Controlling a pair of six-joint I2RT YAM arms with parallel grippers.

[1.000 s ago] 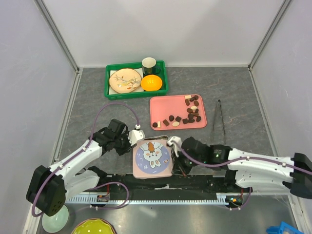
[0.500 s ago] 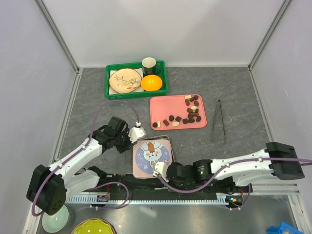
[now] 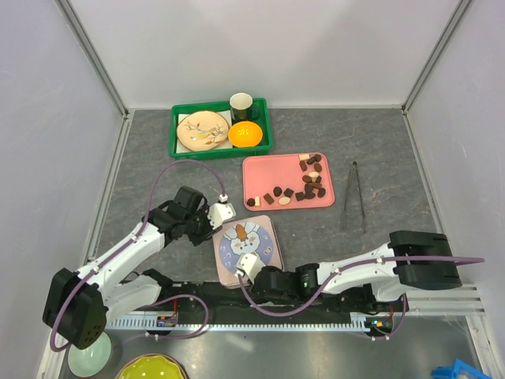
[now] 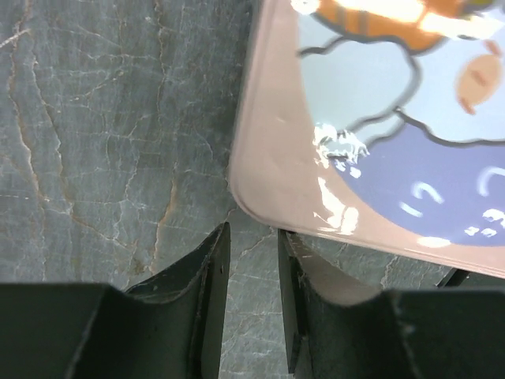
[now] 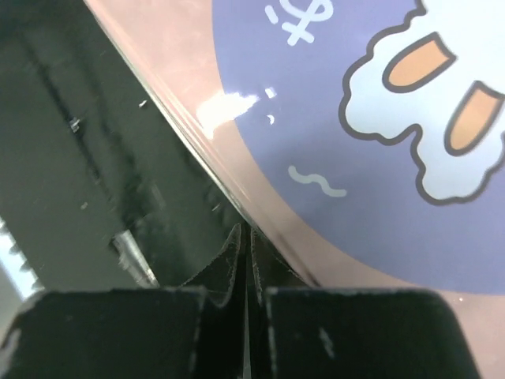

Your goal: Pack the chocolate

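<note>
- Left gripper [image 4: 252, 237] sits at the far-left corner of the cartoon-rabbit tin [image 3: 246, 246]; its fingers [image 4: 211, 292] stand slightly apart, with only the grey table [image 4: 118, 118] showing between them; it holds nothing
- Right gripper [image 5: 245, 237] lies low at the tin's near edge; its jaws are pressed together, tips at the lid's rim
- chocolate [image 3: 314, 186] lies loose on the pink tray [image 3: 264, 172], beyond the tin and apart from it; most pieces crowd the tray's right end, a few lie along its near edge
- metal tongs [image 3: 353, 197] rest just right of the tray; a green crate [image 3: 175, 133] at far left holds a plate [image 3: 200, 130], an orange bowl [image 3: 245, 135] and a cup [image 3: 241, 103]
</note>
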